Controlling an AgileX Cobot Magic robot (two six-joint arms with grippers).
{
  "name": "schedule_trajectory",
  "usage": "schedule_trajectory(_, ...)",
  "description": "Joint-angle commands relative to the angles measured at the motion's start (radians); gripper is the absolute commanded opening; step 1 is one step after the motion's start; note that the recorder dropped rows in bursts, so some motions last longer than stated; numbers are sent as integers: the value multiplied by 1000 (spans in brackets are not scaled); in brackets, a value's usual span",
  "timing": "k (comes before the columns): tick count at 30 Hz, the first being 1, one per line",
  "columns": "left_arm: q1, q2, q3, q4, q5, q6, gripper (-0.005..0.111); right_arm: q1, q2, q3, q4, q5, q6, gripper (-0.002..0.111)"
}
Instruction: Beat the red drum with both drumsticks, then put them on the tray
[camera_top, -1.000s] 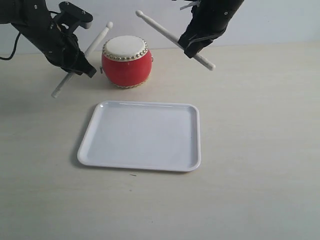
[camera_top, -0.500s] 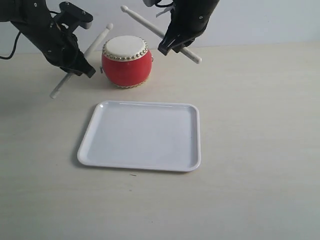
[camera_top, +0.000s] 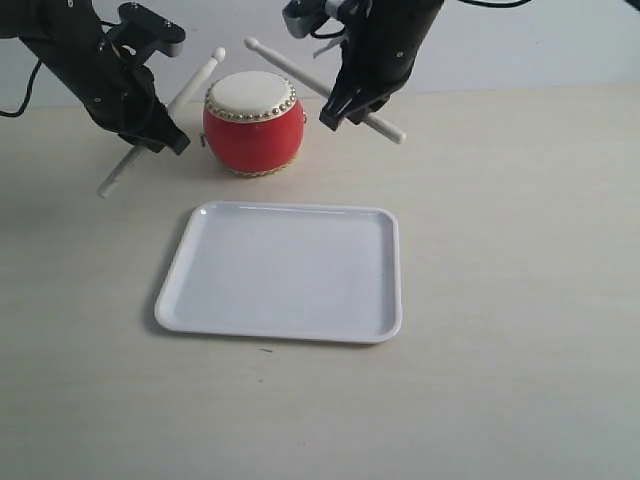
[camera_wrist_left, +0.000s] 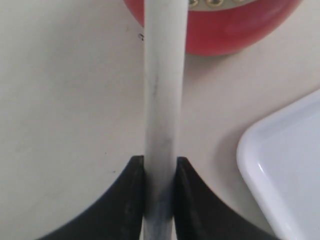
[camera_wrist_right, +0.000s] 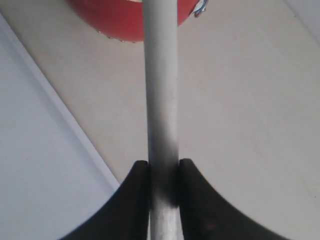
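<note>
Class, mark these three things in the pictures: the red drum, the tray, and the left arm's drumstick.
red drum (camera_top: 252, 140), exterior view, front of its red body.
tray (camera_top: 290, 270), exterior view, bare middle of its floor.
left drumstick (camera_wrist_left: 164, 100), left wrist view, middle of the shaft.

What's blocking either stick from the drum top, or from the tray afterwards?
Nothing visible. The left tool clamps the left stick, the right tool the right stick; both tips hang in open air by the drum. The tray holds nothing.
</note>
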Motion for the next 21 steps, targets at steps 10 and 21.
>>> schedule_trajectory(10, -4, -54, -6, -15, 14, -36, 0, -2, 44, -3, -202, -28, 117, 0)
schedule_trajectory(21, -4, 113, -68, -20, 49, 59, 0, -2, -64, 0, -162, 78, 186, 0)
